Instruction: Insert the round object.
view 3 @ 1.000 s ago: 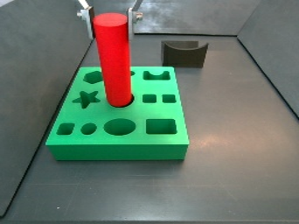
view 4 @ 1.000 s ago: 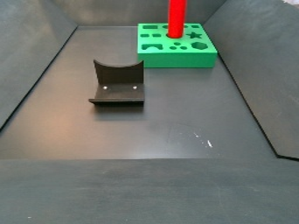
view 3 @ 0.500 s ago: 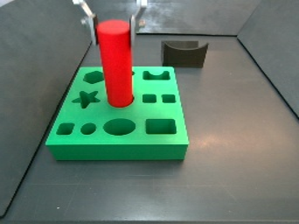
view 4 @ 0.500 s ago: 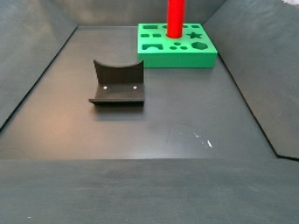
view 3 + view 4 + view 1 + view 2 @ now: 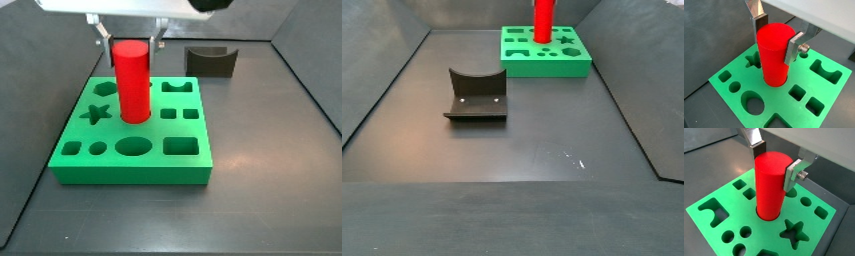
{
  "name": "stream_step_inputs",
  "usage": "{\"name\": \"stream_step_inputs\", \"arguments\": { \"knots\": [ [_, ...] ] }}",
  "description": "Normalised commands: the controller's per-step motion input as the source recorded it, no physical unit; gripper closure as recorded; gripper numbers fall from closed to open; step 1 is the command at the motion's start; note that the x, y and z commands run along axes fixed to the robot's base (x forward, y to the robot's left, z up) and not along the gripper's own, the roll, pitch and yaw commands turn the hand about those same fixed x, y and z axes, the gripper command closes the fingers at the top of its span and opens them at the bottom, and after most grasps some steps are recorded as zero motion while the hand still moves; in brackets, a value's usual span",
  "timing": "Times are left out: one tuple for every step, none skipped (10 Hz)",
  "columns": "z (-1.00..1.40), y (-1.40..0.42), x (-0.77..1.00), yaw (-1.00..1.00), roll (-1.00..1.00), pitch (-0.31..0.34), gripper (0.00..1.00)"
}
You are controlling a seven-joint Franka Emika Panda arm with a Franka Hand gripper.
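The round object, a tall red cylinder (image 5: 131, 80), stands upright with its lower end in a round hole near the middle of the green block (image 5: 134, 172). It also shows in the far side view (image 5: 543, 20) and in both wrist views (image 5: 774, 55) (image 5: 772, 188). My gripper (image 5: 127, 38) reaches down from above, its two silver fingers on either side of the cylinder's top, shut on it (image 5: 777, 41) (image 5: 774, 170). The cylinder's bottom is hidden inside the hole.
The green block (image 5: 543, 62) has several other shaped holes, among them a star (image 5: 96, 113) and an oval (image 5: 134, 146). The dark fixture (image 5: 476, 95) stands on the grey floor apart from the block (image 5: 211, 60). Dark walls enclose the floor.
The cylinder has sunk lower into the round hole and shows less height above the block. My gripper has come down with it.
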Motion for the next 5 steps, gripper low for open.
{"name": "stream_step_inputs", "arguments": {
  "knots": [
    [-0.24, -0.07, 0.0, 0.0, -0.11, -0.001, 1.0],
    [-0.21, -0.11, 0.0, 0.0, -0.09, 0.0, 1.0],
    [-0.19, -0.11, 0.0, 0.0, -0.08, 0.0, 1.0],
    [-0.17, -0.04, 0.0, 0.0, -0.06, 0.0, 1.0],
    [-0.05, 0.0, 0.0, 0.0, -0.03, 0.0, 1.0]
  ]
}}
